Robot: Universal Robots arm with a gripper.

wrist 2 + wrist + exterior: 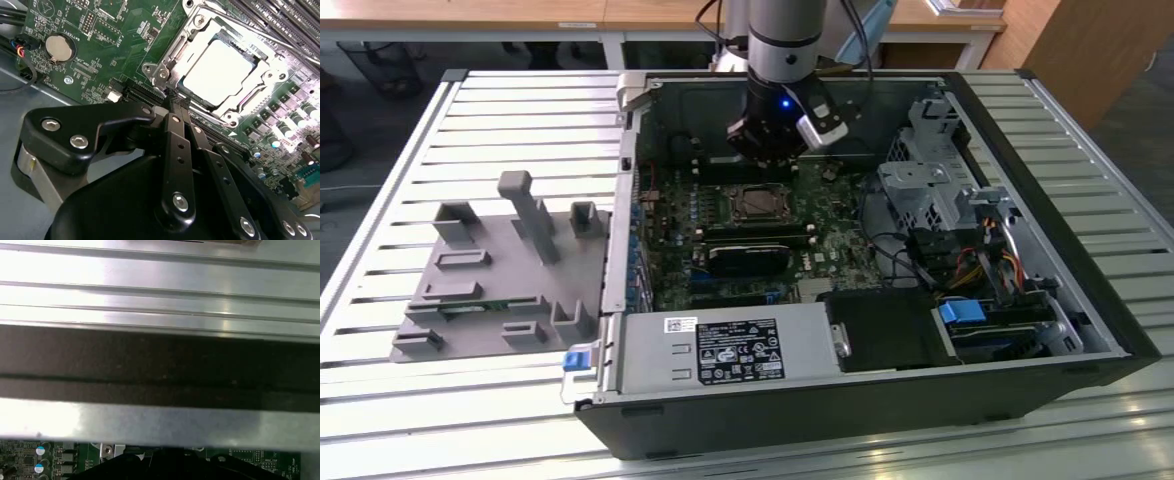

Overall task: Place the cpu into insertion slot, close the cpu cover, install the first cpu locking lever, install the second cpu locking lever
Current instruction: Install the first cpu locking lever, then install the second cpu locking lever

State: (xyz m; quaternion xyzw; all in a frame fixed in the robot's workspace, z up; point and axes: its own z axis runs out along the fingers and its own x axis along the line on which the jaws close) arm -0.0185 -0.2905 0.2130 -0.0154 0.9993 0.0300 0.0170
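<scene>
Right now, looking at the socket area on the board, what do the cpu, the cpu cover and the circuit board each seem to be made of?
The cpu: likely metal, a pale matte face with a soft sheen. The cpu cover: bright silver metal, probably stamped steel, with shiny glints on its frame. The circuit board: green laminate with a glossy coat and fine printed traces.

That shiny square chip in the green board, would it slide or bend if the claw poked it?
Probably neither. The cpu looks like a flat, stiff metal-faced plate, and the cpu cover frames its edges, so it likely stays put. Its smooth, bright face seems slippery.
</scene>
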